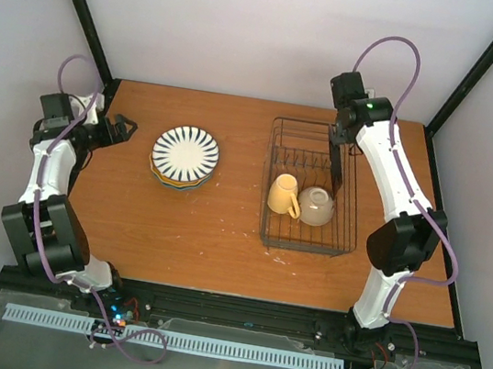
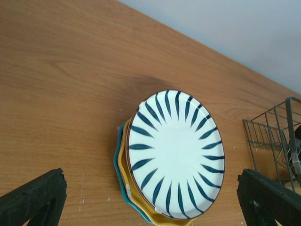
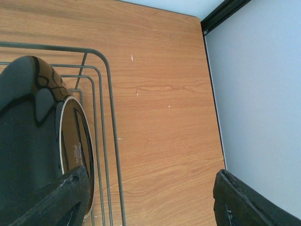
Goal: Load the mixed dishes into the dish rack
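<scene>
Three stacked plates (image 1: 184, 158) before left pincer (image 1: 125, 127), jaws apart; one dark plate (image 3: 33, 141), one mug (image 1: 283, 194), one bowl (image 1: 316, 205) in rack (image 1: 308, 236) beside right pincer (image 3: 150, 197), jaws apart.

The top external camera looks steeply down from overhead onto the whole surface (image 1: 221, 227). The left wrist camera hangs close over the plate stack (image 2: 176, 155) and catches a corner of the dish rack (image 2: 270, 134). The right wrist camera sits tight against that rack's far end.
</scene>
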You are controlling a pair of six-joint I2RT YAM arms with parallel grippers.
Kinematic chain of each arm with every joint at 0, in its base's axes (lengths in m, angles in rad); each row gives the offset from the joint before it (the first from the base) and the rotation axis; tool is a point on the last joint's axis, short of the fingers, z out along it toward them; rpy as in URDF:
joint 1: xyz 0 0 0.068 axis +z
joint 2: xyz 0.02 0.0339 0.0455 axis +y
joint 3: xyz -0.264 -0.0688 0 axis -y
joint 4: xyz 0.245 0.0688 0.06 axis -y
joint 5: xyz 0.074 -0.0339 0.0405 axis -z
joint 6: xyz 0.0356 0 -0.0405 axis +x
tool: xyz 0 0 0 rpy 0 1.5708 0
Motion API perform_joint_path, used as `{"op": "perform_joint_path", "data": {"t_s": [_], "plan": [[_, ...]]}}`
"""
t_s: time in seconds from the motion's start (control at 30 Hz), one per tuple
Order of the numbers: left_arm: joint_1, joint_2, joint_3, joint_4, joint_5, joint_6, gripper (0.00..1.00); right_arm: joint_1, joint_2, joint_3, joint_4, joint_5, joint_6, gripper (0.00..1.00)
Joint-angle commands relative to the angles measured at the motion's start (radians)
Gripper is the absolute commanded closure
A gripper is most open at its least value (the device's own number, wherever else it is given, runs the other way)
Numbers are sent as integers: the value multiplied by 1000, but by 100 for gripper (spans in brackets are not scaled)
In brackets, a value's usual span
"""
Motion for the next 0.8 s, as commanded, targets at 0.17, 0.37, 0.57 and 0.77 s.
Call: {"op": "perform_joint_path", "data": {"t_s": [0.17, 0.37, 0.57, 0.77], "plan": [[1, 4, -76, -23, 91, 12, 1, 4, -44, 5, 48, -17, -8, 28], [1, 52, -115, -53, 159, 49, 49, 7, -70, 45, 123, -102, -16, 26], [-17, 89, -131, -58, 127, 67, 46, 52, -26, 137, 120, -151, -37, 25], [-66, 168, -73, -52, 110, 62, 46, 107, 19, 207, 121, -204, -38, 25]]}}
